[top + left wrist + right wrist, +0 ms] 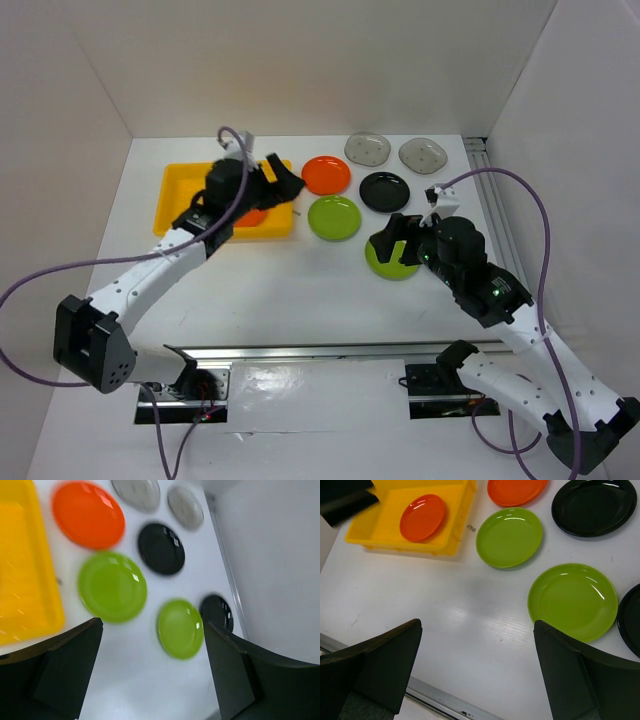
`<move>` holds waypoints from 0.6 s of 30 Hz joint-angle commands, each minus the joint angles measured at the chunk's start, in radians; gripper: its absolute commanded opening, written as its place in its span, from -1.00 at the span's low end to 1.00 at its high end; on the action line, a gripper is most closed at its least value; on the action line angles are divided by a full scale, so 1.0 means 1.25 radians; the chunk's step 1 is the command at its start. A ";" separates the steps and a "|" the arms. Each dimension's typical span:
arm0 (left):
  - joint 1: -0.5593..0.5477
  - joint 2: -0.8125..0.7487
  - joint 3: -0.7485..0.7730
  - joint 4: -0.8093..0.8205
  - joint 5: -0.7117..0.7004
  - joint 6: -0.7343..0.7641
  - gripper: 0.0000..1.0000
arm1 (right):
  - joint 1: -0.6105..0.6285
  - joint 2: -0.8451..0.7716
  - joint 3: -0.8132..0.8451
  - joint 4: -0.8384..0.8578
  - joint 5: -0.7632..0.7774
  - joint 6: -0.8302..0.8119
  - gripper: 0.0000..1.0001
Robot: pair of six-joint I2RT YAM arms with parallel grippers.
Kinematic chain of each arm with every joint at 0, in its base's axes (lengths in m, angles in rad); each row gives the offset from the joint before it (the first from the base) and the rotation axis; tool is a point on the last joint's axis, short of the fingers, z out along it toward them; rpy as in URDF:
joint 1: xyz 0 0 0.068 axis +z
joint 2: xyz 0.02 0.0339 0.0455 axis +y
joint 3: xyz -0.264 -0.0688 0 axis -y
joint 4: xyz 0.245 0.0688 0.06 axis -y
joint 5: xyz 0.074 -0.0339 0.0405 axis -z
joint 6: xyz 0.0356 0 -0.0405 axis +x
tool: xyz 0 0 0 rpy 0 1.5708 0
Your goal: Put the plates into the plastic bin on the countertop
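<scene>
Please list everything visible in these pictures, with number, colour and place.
countertop: 1, white; walled on three sides.
bin: 1, yellow; far left of the countertop.
rail: 1, metal; near edge.
orange plates: 2, orange; one beside the bin, the other inside it.
green plates: 2, lime; mid-countertop, the second nearer the front.
black plates: 2, black; each right of a green one, the second nearer.
grey plates: 2, translucent grey; far edge, side by side.
left end effector: 1, black; open, over the bin.
right end effector: 1, black; open, empty.

Plain white walls (330,60) stood beyond the jaws and off to both sides; behind the jaws, a metal rail (300,351) caught a bright glare.
</scene>
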 commanded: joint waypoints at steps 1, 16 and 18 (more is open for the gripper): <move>-0.100 0.020 -0.129 0.026 -0.014 -0.048 0.92 | -0.002 -0.016 0.005 0.038 0.012 0.007 1.00; -0.303 0.465 -0.013 0.306 0.083 -0.117 1.00 | 0.006 -0.084 0.098 -0.072 0.066 0.023 1.00; -0.303 0.518 0.027 0.313 0.083 -0.117 1.00 | 0.006 -0.084 0.114 -0.079 0.075 0.016 1.00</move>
